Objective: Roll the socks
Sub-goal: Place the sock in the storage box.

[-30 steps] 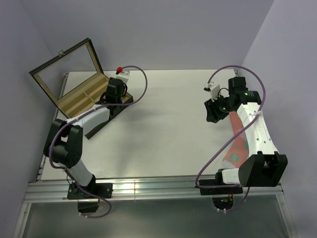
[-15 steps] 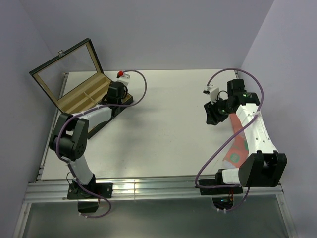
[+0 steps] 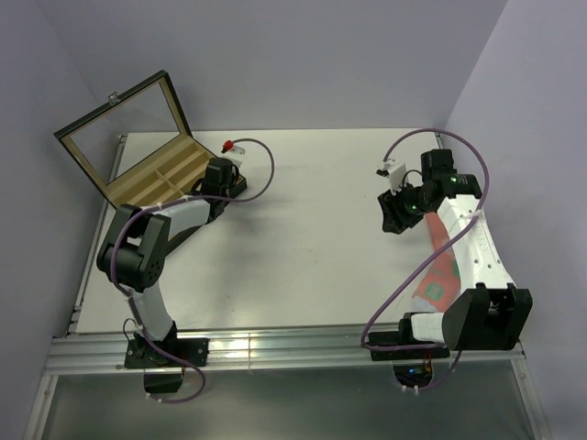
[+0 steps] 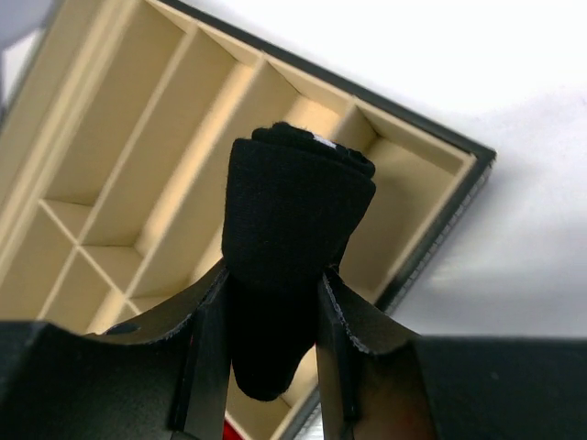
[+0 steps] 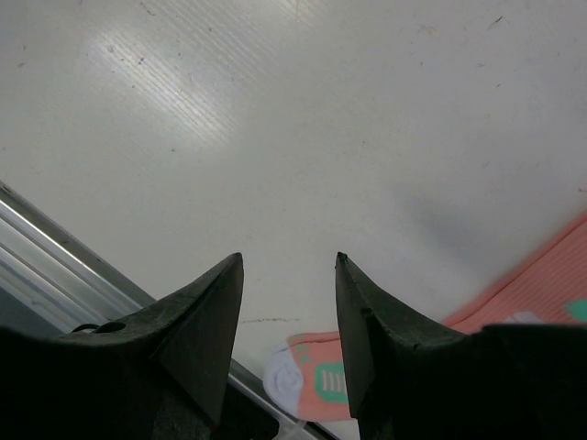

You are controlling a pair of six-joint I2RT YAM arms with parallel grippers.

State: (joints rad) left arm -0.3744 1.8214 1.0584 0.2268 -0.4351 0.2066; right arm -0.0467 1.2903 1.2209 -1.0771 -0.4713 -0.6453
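Note:
My left gripper (image 4: 272,275) is shut on a rolled black sock (image 4: 292,229), a sliver of white stripe showing at its far end. It hangs over the right end of the compartmented box (image 4: 138,183). In the top view the left gripper (image 3: 218,176) sits at the box's near right corner (image 3: 240,181); the sock is hidden there. The red sock shows only as a sliver at the bottom edge of the left wrist view. My right gripper (image 5: 289,261) is open and empty above the bare table, also in the top view (image 3: 396,209).
The wooden box (image 3: 151,174) with open glass lid (image 3: 119,128) stands at the back left. A salmon-pink sock with green and white patches (image 3: 438,266) lies along the right edge under the right arm, its toe in the right wrist view (image 5: 312,376). The table's front rail (image 5: 55,266) is near.
The left gripper has lowered at the box's corner while the left elbow swung inward. The right wrist has turned a little. Both grippers keep their states.

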